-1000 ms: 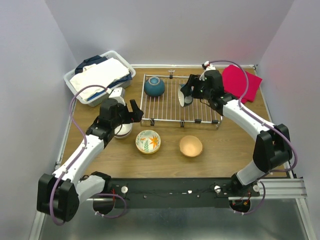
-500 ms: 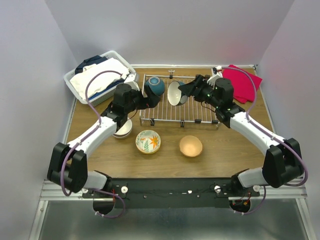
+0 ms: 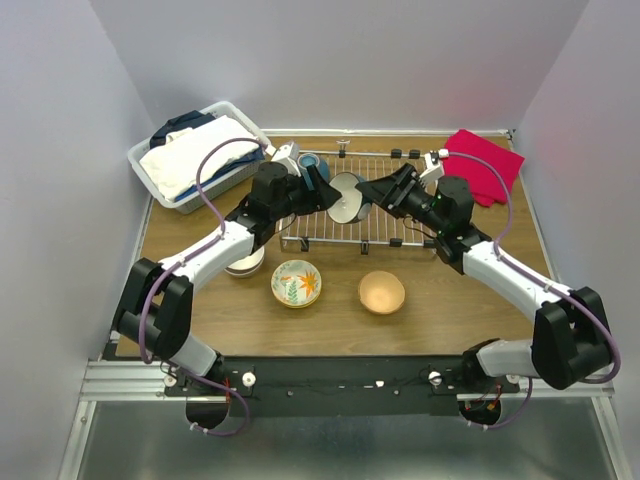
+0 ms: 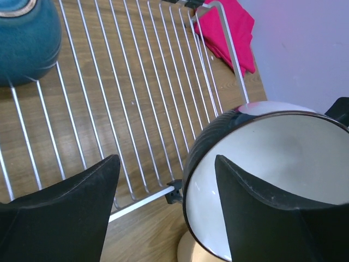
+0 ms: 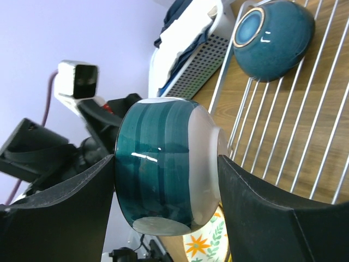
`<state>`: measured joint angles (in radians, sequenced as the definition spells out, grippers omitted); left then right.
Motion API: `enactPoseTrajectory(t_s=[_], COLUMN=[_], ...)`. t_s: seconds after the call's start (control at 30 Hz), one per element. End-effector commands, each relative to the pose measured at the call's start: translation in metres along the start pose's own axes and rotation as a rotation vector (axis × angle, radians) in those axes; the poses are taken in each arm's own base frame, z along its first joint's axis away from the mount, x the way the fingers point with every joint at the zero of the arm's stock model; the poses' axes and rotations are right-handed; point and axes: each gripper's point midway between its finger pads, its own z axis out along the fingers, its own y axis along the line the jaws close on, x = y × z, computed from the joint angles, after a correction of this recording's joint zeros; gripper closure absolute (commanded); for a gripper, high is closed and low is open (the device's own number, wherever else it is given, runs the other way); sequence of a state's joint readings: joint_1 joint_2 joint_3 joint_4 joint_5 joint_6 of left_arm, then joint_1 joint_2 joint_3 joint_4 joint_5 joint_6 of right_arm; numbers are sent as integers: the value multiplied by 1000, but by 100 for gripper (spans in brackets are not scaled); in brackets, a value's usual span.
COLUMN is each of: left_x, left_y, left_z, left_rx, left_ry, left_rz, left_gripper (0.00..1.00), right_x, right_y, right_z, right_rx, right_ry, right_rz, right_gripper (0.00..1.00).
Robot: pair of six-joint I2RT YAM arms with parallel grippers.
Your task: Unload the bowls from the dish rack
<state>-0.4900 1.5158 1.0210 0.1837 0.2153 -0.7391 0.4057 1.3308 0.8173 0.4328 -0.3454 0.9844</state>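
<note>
My right gripper (image 3: 366, 194) (image 5: 166, 159) is shut on a teal-striped bowl with a white inside (image 3: 346, 198) (image 5: 163, 164). It holds the bowl on its side above the dish rack (image 3: 372, 228) (image 4: 136, 82) (image 5: 305, 125). My left gripper (image 3: 326, 190) (image 4: 166, 164) is open, and the bowl's rim (image 4: 218, 136) sits between its fingers, one finger over the white inside. A dark teal bowl (image 3: 309, 161) (image 4: 24, 38) (image 5: 272, 38) stands in the rack's far left corner. A floral bowl (image 3: 296, 283) (image 5: 210, 245), a beige bowl (image 3: 382, 292) (image 4: 188, 252) and a white bowl (image 3: 246, 264) sit on the table.
A white basket of clothes (image 3: 195, 155) stands at the back left. A red cloth (image 3: 482, 165) (image 4: 229, 27) lies at the back right. Both arms meet over the middle of the rack. The walls close in on three sides.
My left arm swung right from the white bowl to the rack. My right gripper raised and turned the teal-striped bowl above the rack, and its rim is now between my left fingers.
</note>
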Motion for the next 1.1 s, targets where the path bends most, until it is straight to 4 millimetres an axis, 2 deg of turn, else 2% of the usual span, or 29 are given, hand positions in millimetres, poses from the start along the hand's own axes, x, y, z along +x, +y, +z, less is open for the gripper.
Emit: enactPoseTrajectory(t_s=[0.0, 0.1, 0.13, 0.2, 0.23, 0.33, 0.37, 0.47, 0.5, 0.6, 0.7, 0.73, 0.8, 0.83, 0.9, 0.97, 1.0, 1.03, 1.07], left_x=[-1, 3, 4, 4, 4, 3, 1, 1, -3, -5, 1, 7, 11, 21, 33, 51, 65, 78, 81], left_y=[-6, -9, -9, -10, -11, -10, -10, -6, -6, -1, 7, 13, 12, 18, 10, 14, 7, 8, 11], left_z=[8, 8, 8, 5, 3, -3, -4, -13, -17, -29, -42, -47, -56, -62, -71, -81, -86, -93, -96], left_rx=[-5, 6, 9, 12, 13, 3, -4, -30, -39, -80, -125, -155, -164, -190, -184, -213, -195, -199, -226], left_ry=[-14, -4, -5, -11, -10, -12, -18, -14, -24, -17, 23, 50, 76, 119, 161, 234, 269, 319, 326], left_rz=[-28, -33, -34, -31, -28, -6, 6, 52, 66, 136, 206, 219, 280, 300, 349, 412, 441, 459, 477], left_gripper=[29, 52, 67, 81, 91, 100, 100, 100, 100, 100, 100, 100, 100, 100, 100, 100, 100, 100, 100], right_x=[-17, -17, -14, -14, -13, -11, -7, -6, -6, -7, -10, -17, -17, -25, -27, -34, -37, -41, -41], right_y=[46, 49, 49, 49, 47, 43, 39, 34, 33, 28, 20, 21, 12, 11, -1, -10, -11, -14, -16], right_z=[-14, -19, -19, -22, -23, -27, -28, -33, -34, -42, -51, -54, -61, -64, -73, -79, -83, -85, -87], right_rx=[-168, -180, -181, -183, -180, -164, -147, -110, -100, -45, 26, 46, 106, 140, 210, 279, 295, 321, 333], right_ry=[-59, -65, -60, -62, -59, -61, -51, -47, -45, -36, -36, -55, -39, -61, -48, -61, -69, -85, -81], right_rz=[-2, -3, -2, -7, -10, -30, -32, -79, -96, -176, -272, -303, -380, -408, -468, -520, -536, -548, -566], right_gripper=[65, 65, 65, 63, 62, 52, 48, 29, 19, 7, 0, 0, 0, 0, 0, 0, 0, 0, 0])
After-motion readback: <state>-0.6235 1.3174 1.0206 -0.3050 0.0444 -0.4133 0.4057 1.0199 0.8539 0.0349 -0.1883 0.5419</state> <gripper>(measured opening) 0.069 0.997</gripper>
